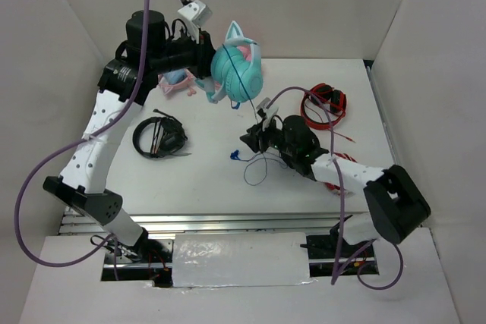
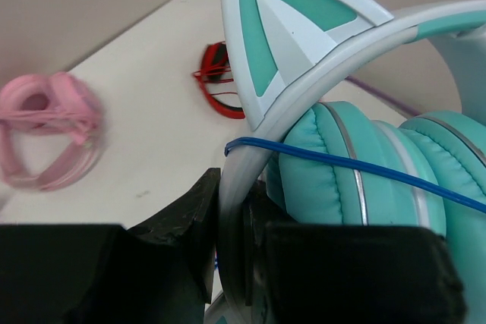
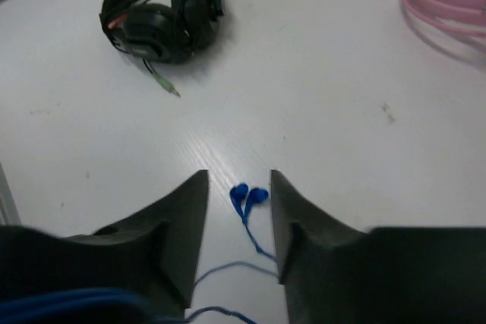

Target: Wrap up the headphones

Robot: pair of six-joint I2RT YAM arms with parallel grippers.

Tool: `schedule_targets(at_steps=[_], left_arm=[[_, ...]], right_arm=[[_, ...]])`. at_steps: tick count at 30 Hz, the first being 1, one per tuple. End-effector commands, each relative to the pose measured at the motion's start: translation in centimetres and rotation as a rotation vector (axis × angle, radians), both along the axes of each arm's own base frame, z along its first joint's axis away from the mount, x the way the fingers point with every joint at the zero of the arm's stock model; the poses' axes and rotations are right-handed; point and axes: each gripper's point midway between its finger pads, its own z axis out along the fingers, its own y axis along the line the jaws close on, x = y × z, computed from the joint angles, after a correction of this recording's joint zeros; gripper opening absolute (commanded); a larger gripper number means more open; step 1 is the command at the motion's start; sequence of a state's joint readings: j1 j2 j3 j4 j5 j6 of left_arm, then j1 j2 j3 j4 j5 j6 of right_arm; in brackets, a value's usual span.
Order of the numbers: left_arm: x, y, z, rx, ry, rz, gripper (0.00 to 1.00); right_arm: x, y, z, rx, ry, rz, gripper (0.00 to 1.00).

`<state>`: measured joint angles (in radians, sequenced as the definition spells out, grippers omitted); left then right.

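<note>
The teal cat-ear headphones [image 1: 237, 70] hang in the air at the back centre, held by their pale headband [image 2: 304, 111]. My left gripper [image 1: 205, 57] is shut on that headband, which sits pinched between the jaws in the left wrist view [image 2: 228, 210]. The thin dark blue cable [image 2: 342, 161] crosses the teal ear cushions and drops to the table in a loop [image 1: 254, 172]. My right gripper [image 1: 250, 140] is open and empty, low over the table. Two small blue buds [image 3: 249, 196] on a blue cord lie on the table below its fingers.
A black headset [image 1: 159, 138] lies on the left, also in the right wrist view [image 3: 163, 17]. Red-and-black headphones lie at the back right. Pink headphones [image 2: 45, 130] lie behind the left arm, and a pink-and-blue pair [image 1: 178, 81] sits under it. White walls enclose the table.
</note>
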<state>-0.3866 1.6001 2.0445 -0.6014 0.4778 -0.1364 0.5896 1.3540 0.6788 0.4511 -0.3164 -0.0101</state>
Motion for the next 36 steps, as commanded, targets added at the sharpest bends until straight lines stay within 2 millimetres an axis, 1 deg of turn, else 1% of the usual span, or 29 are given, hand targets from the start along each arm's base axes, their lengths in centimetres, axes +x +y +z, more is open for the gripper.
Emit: schedule_targets(at_steps=[1, 2, 3, 4, 7, 8, 10, 11, 12, 13, 14, 15, 16, 17, 18, 19, 20, 22, 23, 24, 25, 26, 27, 29, 30, 31, 32, 34, 36], left_arm=[[-5.5, -1.8, 4.9, -0.103, -0.077, -0.204, 0.00], [-6.2, -1.8, 6.3, -0.117, -0.101, -0.218, 0.00], [-6.6, -1.8, 6.7, -0.122, -0.104, -0.232, 0.00], [-7.2, -1.8, 7.1, -0.122, -0.098, -0.245, 0.00], [-8.9, -1.8, 9.1, -0.145, -0.141, -0.296, 0.00], [-9.3, -2.0, 9.2, -0.151, -0.143, -0.320, 0.00], [-10.8, -2.6, 9.2, -0.167, -0.133, -0.407, 0.00], [-11.3, -2.8, 9.1, -0.169, -0.132, -0.441, 0.00], [-11.8, -3.0, 9.0, -0.167, -0.133, -0.474, 0.00], [-12.6, -3.2, 8.7, -0.162, -0.134, -0.515, 0.00], [-12.7, -3.2, 8.2, -0.141, -0.156, -0.538, 0.00], [-13.3, -3.4, 7.7, -0.124, -0.173, -0.572, 0.00], [-13.7, -3.6, 6.5, -0.088, -0.210, -0.614, 0.00], [-13.5, -3.9, 5.7, -0.083, -0.202, -0.602, 0.00], [-13.7, -4.5, 5.0, -0.078, -0.195, -0.600, 0.00], [-13.0, -4.8, 3.3, -0.038, -0.215, -0.589, 0.00], [-12.4, -4.9, 2.0, -0.006, -0.192, -0.564, 0.00], [-11.8, -5.7, -0.5, 0.043, -0.170, -0.565, 0.00], [-11.2, -5.8, -1.6, 0.070, -0.154, -0.546, 0.00], [-11.3, -6.3, -3.0, 0.093, -0.135, -0.563, 0.00], [-11.2, -6.6, -3.9, 0.130, -0.166, -0.585, 0.00], [-11.3, -6.9, -4.9, 0.156, -0.172, -0.607, 0.00], [-11.5, -7.5, -7.1, 0.214, -0.166, -0.635, 0.00], [-11.5, -8.1, -9.4, 0.274, -0.158, -0.648, 0.00], [-11.8, -8.5, -12.4, 0.338, -0.160, -0.695, 0.00], [-11.9, -8.7, -13.8, 0.365, -0.163, -0.718, 0.00], [-11.8, -9.2, -16.5, 0.410, -0.132, -0.725, 0.00], [-11.7, -10.1, -18.9, 0.465, -0.089, -0.729, 0.00], [-10.5, -10.2, -20.0, 0.532, -0.057, -0.671, 0.00]], right_arm=[[1.1, 2.8, 4.8, 0.179, -0.164, 0.070, 0.49], [1.7, 3.6, 3.9, 0.188, -0.142, 0.082, 0.52], [2.4, 4.4, 4.6, 0.201, -0.143, 0.093, 0.55], [2.5, 5.0, 4.2, 0.202, -0.122, 0.114, 0.59], [3.5, 7.1, 1.3, 0.213, -0.033, 0.145, 0.63], [3.9, 7.8, 1.7, 0.257, -0.013, 0.138, 0.63], [5.2, 8.4, 1.6, 0.259, 0.020, 0.083, 0.48], [5.9, 8.8, 2.8, 0.291, -0.004, 0.074, 0.38], [6.6, 8.7, 3.6, 0.323, 0.000, 0.047, 0.07], [7.3, 8.5, 3.5, 0.314, 0.022, 0.029, 0.00], [9.0, 8.0, 5.7, 0.323, 0.003, 0.035, 0.00], [9.8, 7.6, 6.1, 0.298, -0.005, 0.048, 0.00], [10.3, 7.2, 4.9, 0.249, 0.047, 0.050, 0.00], [12.4, 5.9, 6.5, 0.244, 0.017, 0.022, 0.00], [13.4, 5.0, 6.6, 0.226, 0.012, -0.005, 0.00], [14.2, 4.0, 5.9, 0.192, 0.026, -0.035, 0.00], [15.8, 1.7, 6.5, 0.187, 0.013, -0.090, 0.00], [16.6, -0.9, 7.0, 0.153, -0.004, -0.131, 0.00], [17.4, -3.0, 7.3, 0.141, -0.016, -0.173, 0.00], [17.7, -4.3, 8.6, 0.136, -0.045, -0.201, 0.00], [17.9, -5.5, 8.7, 0.115, -0.039, -0.227, 0.00], [18.3, -6.3, 9.8, 0.093, -0.072, -0.240, 0.00], [18.5, -7.9, 10.3, 0.066, -0.069, -0.276, 0.00], [18.7, -9.2, 11.9, 0.031, -0.116, -0.305, 0.00], [18.7, -10.2, 12.8, 0.026, -0.129, -0.341, 0.00], [18.6, -10.5, 13.2, 0.024, -0.145, -0.343, 0.00], [18.4, -10.8, 14.2, 0.034, -0.167, -0.343, 0.00], [18.1, -10.9, 14.6, 0.024, -0.182, -0.327, 0.00], [17.8, -10.6, 14.9, 0.007, -0.171, -0.314, 0.00]])
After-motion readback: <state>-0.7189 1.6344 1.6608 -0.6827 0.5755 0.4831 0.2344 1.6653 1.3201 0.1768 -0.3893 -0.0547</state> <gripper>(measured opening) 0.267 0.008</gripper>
